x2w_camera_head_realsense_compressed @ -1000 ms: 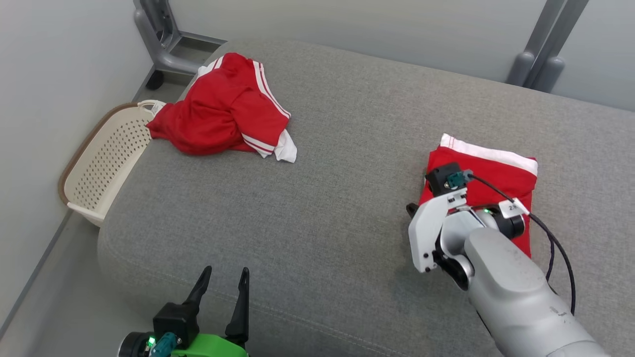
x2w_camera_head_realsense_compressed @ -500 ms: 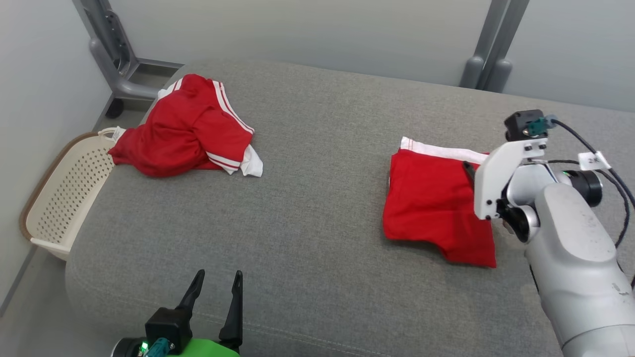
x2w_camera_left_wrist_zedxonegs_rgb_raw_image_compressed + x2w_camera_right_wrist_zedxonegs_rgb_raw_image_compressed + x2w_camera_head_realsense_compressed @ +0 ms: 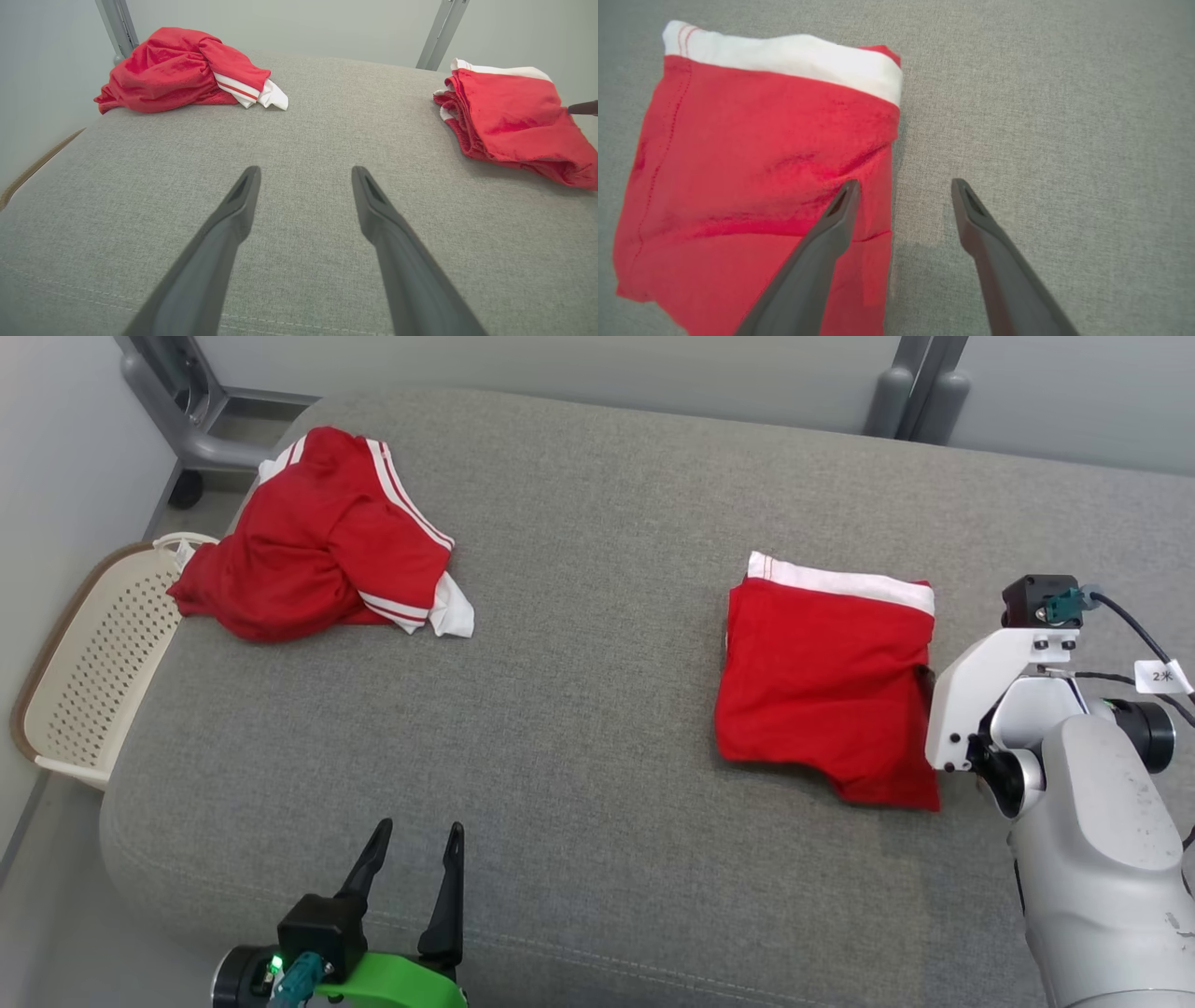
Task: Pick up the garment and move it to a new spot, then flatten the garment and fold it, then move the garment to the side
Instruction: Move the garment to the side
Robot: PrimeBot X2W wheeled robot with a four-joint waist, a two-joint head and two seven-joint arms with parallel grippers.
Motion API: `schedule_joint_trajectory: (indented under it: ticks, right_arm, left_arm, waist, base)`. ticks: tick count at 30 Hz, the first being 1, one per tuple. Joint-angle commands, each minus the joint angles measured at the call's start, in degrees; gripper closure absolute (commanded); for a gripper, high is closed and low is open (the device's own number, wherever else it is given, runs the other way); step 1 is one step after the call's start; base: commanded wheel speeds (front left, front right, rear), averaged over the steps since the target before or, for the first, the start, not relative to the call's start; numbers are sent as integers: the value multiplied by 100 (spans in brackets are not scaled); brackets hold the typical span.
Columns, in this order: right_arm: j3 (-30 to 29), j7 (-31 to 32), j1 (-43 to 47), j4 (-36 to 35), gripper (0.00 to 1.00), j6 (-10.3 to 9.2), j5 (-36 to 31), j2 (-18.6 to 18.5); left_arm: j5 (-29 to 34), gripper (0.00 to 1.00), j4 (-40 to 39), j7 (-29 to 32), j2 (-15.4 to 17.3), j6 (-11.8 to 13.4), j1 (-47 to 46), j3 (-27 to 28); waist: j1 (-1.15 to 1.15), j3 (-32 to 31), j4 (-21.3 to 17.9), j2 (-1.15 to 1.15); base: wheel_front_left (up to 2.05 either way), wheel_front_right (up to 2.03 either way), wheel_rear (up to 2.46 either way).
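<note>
Since a second ago the right arm has pulled back off the folded red garment (image 3: 822,681), which it then lay across, and now stands at the garment's right edge; the head camera has shifted too. The garment lies flat on the right part of the grey cushion (image 3: 597,775), its white band along the far edge, with nothing gripping it.

In the wrist view the right gripper (image 3: 903,186) has its fingers spread wide. One finger is over the garment's right border and the other over bare cushion. Whether either tip touches the fabric cannot be told. From the head camera these fingers are almost wholly hidden behind the white wrist bracket.

The left gripper (image 3: 415,835) is also spread and holds nothing, above the cushion's near edge.

A white tag (image 3: 1160,676) on the right arm's cable reads "2" followed by a mark too small to make out.

At the far left corner lies a crumpled red garment with white stripes (image 3: 317,541). It overhangs a cream perforated basket (image 3: 84,653), which the cushion's edge partly hides.
</note>
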Motion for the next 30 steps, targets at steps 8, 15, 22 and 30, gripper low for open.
schedule_joint_trajectory:
  ticks: [8,15,22,30]
  right_arm:
    - [-291,-88,-2,109,0,-6,-44,90]
    - [-592,-22,-215,425,78,-6,131,117]
    - [-537,-112,-319,739,100,-7,259,123]
    - [-192,-260,-268,831,100,-7,423,120]
  left_arm:
    - [38,0,70,-64,-3,-10,-238,-48]
    - [31,0,103,-108,-24,-25,-317,-92]
    - [5,0,168,-137,-38,10,-344,-106]
    - [3,0,169,-158,33,23,-340,-116]
  waist:
    - [0,349,227,0]
    - [0,519,360,0]
    - [0,539,358,0]
    - [0,374,78,0]
  base:
    - [0,0,0]
    - [0,0,0]
    - [0,0,0]
    - [0,0,0]
